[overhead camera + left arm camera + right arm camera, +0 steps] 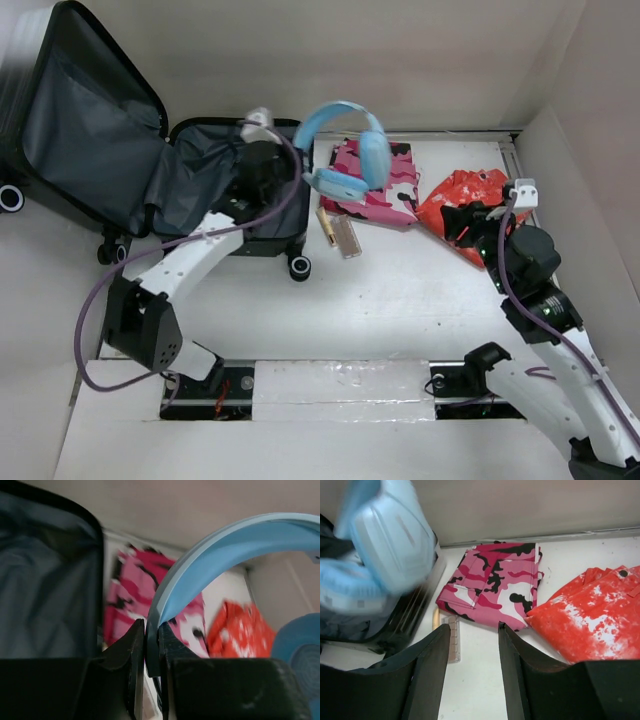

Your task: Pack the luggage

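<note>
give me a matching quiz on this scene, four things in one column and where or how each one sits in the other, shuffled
Things
1. blue headphones
2. pink camo garment
3. red garment
4. luggage

Place or state
A. lying open at the far left, grey lining showing
B. lifted, headband pinched between the left fingers
C. folded flat, between the other garment and the open case
D. bunched up, farthest to the right

Pairs: 1-B, 2-C, 3-D, 4-A
</note>
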Controlling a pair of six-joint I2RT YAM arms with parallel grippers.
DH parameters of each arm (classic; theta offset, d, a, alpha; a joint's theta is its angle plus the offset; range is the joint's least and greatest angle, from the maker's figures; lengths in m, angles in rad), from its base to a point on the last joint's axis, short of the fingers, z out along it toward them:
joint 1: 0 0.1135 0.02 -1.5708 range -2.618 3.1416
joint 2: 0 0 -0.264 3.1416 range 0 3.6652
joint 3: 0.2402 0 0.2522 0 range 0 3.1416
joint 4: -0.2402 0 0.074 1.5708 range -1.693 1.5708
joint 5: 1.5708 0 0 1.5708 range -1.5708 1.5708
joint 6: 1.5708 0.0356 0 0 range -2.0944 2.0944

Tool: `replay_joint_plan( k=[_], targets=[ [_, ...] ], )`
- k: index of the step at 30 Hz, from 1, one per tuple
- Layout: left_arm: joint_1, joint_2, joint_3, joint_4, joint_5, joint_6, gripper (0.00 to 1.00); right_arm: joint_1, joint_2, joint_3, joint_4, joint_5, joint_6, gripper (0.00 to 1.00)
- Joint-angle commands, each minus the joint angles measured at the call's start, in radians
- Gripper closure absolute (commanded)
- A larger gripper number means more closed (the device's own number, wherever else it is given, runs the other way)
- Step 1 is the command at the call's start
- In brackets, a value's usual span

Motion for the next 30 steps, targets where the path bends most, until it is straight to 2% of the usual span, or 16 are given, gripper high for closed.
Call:
replay_joint_plan(
  k=[1, 5, 8, 12, 13, 14, 15, 18, 20, 23, 25, 27, 30],
  targets=[
    [0.180, -0.088, -0.090, 0.117, -0.074, -0.152, 1.00, -0.006, 0.025, 0.001, 0.011, -0.045, 0.000, 0.51],
    [0.359, -0.070, -0.184, 0.144, -0.062, -0.264, 1.00, 0.004, 0.062, -0.019, 0.040, -0.074, 0.000, 0.51],
    [0.439, -0.001, -0.210, 0.131, -0.073, -0.310, 1.00, 0.004, 0.087, -0.028, 0.049, -0.083, 0.000, 0.51],
    [0.486, 0.088, -0.196, 0.081, -0.084, -0.324, 0.98, 0.014, 0.097, -0.037, 0.049, -0.093, -0.010, 0.51],
    [0.486, 0.101, -0.185, 0.067, -0.084, -0.324, 0.87, 0.014, 0.097, -0.047, 0.060, -0.093, -0.010, 0.51],
    [0.486, 0.110, -0.175, 0.067, -0.097, -0.324, 0.61, 0.014, 0.107, -0.047, 0.060, -0.093, -0.010, 0.50],
    [0.486, 0.110, -0.175, 0.058, -0.097, -0.315, 0.51, 0.014, 0.117, -0.047, 0.060, -0.093, -0.010, 0.50],
    [0.486, 0.086, -0.223, 0.087, -0.097, -0.315, 0.28, 0.023, 0.156, -0.067, 0.080, -0.117, -0.020, 0.48],
    [0.486, 0.033, -0.253, 0.131, -0.084, -0.315, 0.24, 0.043, 0.194, -0.067, 0.095, -0.160, -0.020, 0.46],
    [0.423, -0.059, -0.302, 0.170, -0.134, -0.277, 0.23, 0.096, 0.303, -0.077, 0.144, -0.185, -0.040, 0.34],
    [0.362, -0.105, -0.340, 0.182, -0.175, -0.238, 0.24, 0.133, 0.391, -0.077, 0.186, -0.185, -0.040, 0.32],
    [0.248, -0.158, -0.369, 0.217, -0.226, -0.183, 0.26, 0.191, 0.459, -0.088, 0.270, -0.147, -0.031, 0.30],
    [0.086, -0.191, -0.397, 0.217, -0.294, -0.145, 0.27, 0.257, 0.629, -0.029, 0.290, -0.102, -0.020, 0.32]
  ],
)
